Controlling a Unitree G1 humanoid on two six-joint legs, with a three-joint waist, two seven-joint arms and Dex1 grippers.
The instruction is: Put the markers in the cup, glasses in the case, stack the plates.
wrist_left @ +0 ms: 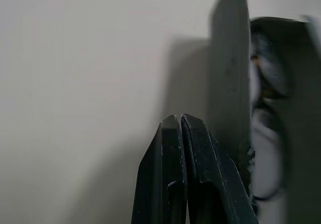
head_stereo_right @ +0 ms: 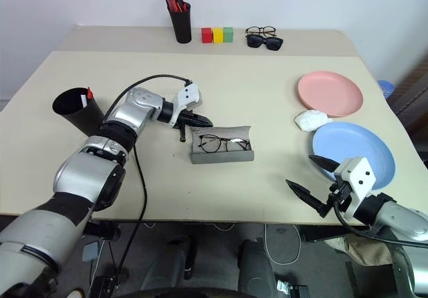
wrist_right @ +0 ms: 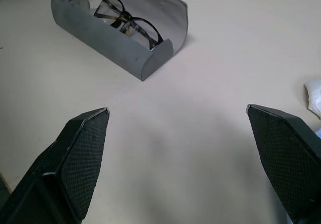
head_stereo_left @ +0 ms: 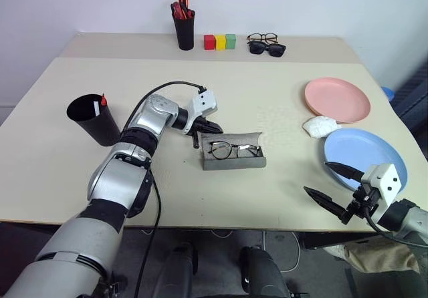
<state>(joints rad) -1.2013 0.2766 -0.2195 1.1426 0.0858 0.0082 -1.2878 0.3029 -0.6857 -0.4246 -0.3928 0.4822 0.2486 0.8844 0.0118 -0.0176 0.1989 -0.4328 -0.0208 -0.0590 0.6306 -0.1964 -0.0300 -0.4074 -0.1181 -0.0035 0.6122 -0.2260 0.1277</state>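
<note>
Left eye view: glasses point(head_stereo_left: 233, 150) inside open case point(head_stereo_left: 234, 161), frame centre | left gripper point(head_stereo_left: 208, 125) pressed together beside it | right gripper point(head_stereo_left: 332, 186) spread, lower right.

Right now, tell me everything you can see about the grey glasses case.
The case is a grey oblong hard shell, matte, lying open on the table near its middle, with its curved lid standing up at the back. The glasses, thin black rims and clear lenses, lie folded inside the tray. The left gripper, jaws shut, sits at the case's left end, by the lid; whether it touches is unclear. Nothing else is near it.
</note>
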